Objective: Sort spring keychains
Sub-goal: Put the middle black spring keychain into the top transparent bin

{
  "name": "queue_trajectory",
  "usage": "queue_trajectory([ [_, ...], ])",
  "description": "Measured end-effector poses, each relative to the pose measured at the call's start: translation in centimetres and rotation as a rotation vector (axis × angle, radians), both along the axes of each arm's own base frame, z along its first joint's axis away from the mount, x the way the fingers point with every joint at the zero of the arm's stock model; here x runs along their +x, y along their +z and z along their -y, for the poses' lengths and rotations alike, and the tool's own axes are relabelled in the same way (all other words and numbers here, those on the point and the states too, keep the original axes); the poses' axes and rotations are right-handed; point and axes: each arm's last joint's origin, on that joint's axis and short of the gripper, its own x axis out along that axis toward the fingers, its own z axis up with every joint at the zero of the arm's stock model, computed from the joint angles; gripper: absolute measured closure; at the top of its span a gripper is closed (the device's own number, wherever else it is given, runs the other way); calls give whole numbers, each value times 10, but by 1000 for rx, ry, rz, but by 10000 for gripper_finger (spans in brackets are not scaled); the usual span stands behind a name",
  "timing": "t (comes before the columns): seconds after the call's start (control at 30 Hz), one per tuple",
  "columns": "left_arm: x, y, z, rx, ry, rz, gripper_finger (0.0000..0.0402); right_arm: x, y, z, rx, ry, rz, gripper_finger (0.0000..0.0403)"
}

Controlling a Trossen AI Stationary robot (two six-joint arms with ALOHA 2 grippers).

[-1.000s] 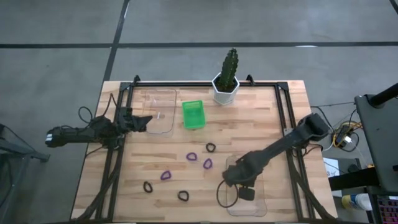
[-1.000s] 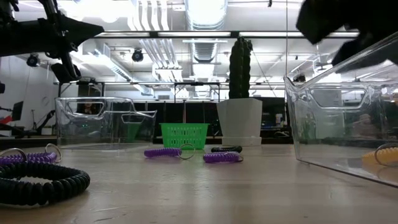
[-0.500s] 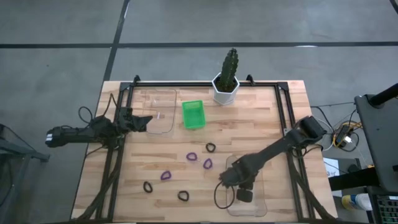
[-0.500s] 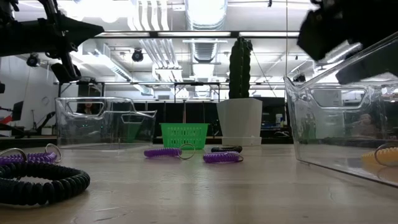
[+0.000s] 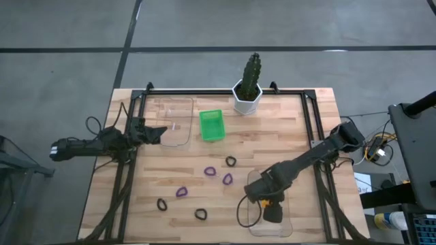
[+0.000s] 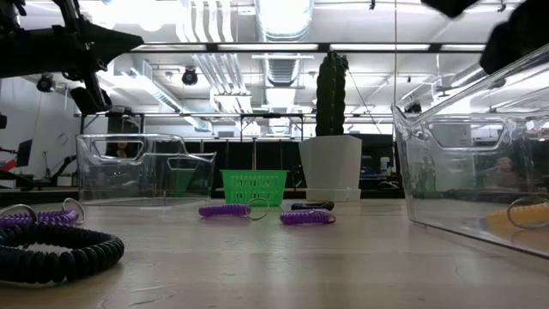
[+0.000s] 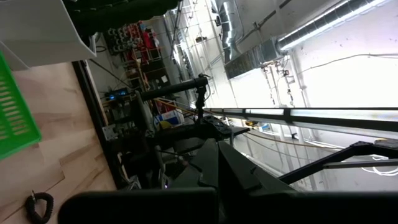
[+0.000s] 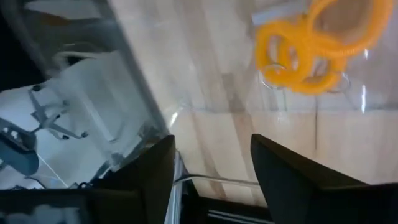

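— Up went the right gripper (image 5: 261,196)! Low down, it used to fill the top corner. Now only a dark bit of it shows there.

— Where is it from above?

— Over the near tray (image 5: 286,228), on the right side of the table (image 5: 300,129). Orange keychains (image 5: 266,201) peek out in the tray just beside it. Three purple keychains (image 5: 210,171) and three black keychains (image 5: 200,214) lie out on the wood, left of the tray. The left gripper (image 5: 160,131) waits over the far tray (image 5: 178,105), next to the green bin (image 5: 212,124).

— And from low down?

— An orange one lies inside the clear tray on the right. Purple and black ones sit on the wood, in front of the bin.

— What does the left wrist see?

— A bit of the bin, and one black keychain on the wood.

— And the right wrist?

— Its two fingers (image 8: 149,168) stand wide apart with nothing between them. The orange keychains lie loose in the tray, away from the fingers.
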Motion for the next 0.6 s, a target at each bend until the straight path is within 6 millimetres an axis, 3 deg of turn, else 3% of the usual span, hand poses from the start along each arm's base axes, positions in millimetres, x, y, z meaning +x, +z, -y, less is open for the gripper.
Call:
queue_trajectory([
  [0.33,0,-1,0,-84,-27,14,400,5,34,32,-11,-72,190,210],
  [0.6,-1,9,1,-111,-48,44,380,14,43,55,-103,-164,308,221],
])
